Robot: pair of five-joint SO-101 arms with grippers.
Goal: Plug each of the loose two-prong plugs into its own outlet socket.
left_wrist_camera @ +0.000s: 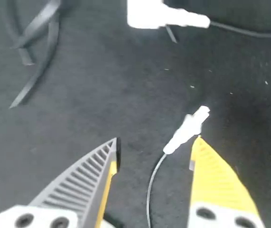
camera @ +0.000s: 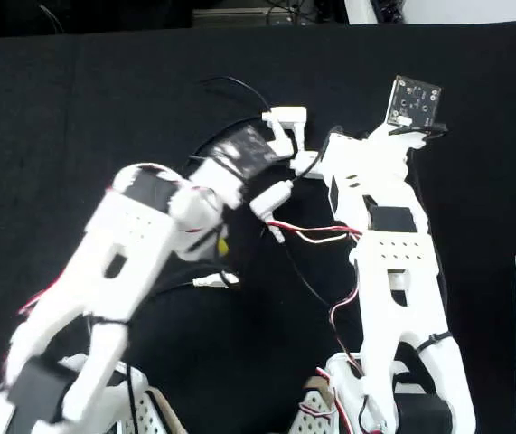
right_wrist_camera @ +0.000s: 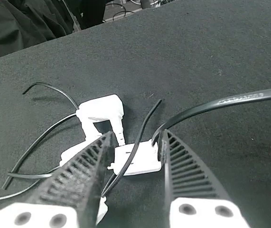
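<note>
Two white socket blocks lie together at the far middle of the black tabletop (camera: 77, 108). The far socket block (right_wrist_camera: 99, 108) has a white piece running off its near side and thin black cords (right_wrist_camera: 45, 137) curving away to the left. Whether a plug is seated in it cannot be told. The near socket block (right_wrist_camera: 137, 161) lies flat just beside it, with a black cord lying across its top.

In the left wrist view a white block (left_wrist_camera: 144, 14) lies farther out, with a white stub and a dark cord at its side. Which of the two blocks it is cannot be told.

A loose two-prong plug (left_wrist_camera: 187, 130) lies on the tabletop on a thin grey cord, apart from every socket. The left pincer (left_wrist_camera: 156, 142) is spread wide over it, and the plug is just beside the yellow finger, with the grey finger well off to the other side. Nothing is pinched.

The left arm (camera: 122, 244) slants from the near left up toward the middle. The right arm (camera: 393, 244) stretches from the near right straight toward the far side, its wrist bent left toward the blocks. The right pincer (right_wrist_camera: 137, 137) is also spread, one finger on either side of the near socket block. Whether the fingers touch it cannot be told.
</note>
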